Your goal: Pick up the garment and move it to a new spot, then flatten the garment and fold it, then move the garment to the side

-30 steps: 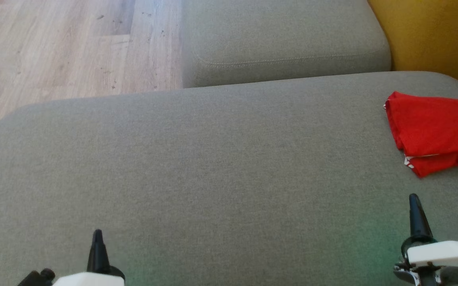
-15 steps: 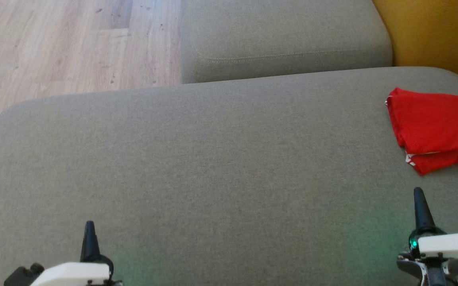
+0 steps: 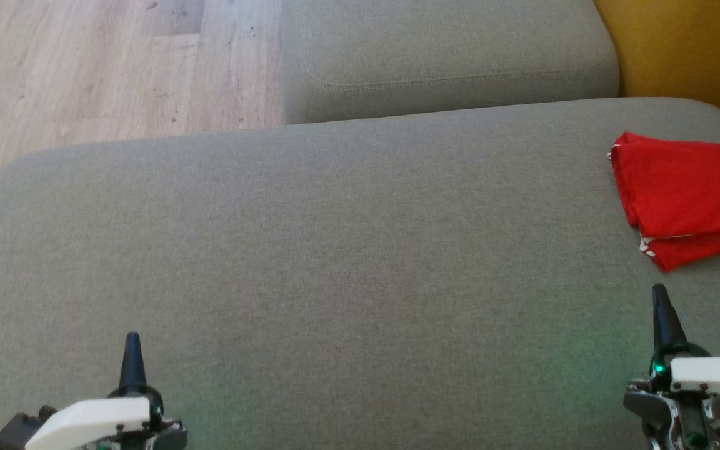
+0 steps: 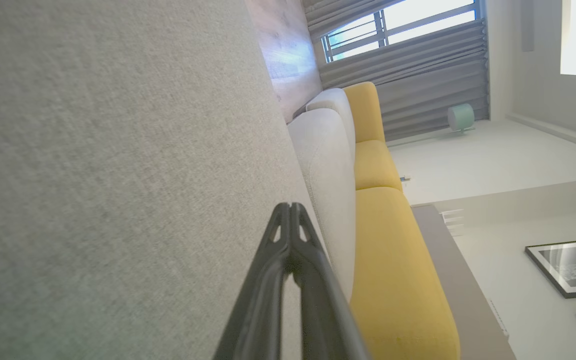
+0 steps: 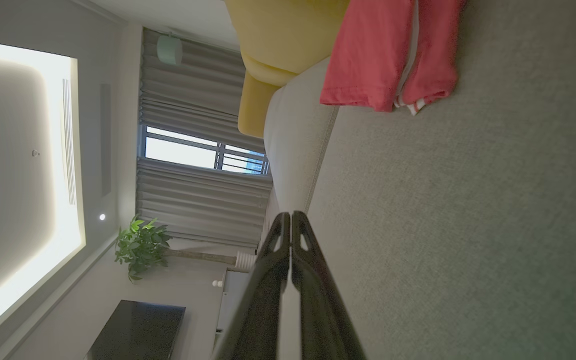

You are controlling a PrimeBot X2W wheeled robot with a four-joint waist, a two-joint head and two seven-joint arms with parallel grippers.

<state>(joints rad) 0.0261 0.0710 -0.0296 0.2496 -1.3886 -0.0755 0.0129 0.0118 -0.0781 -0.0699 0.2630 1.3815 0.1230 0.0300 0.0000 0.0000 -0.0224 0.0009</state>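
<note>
On grey cushion [image 3: 335, 250], red folded garment [image 3: 685, 187], white trim at edges

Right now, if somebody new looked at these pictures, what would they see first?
The bright red garment jumps out first, lying folded at the far right of the big grey sofa cushion. Next come the robot's dark pointy fingers at the bottom of the head view: the left gripper and the right gripper, both shut and holding nothing. A yellow cushion glows in the top right corner.
</note>
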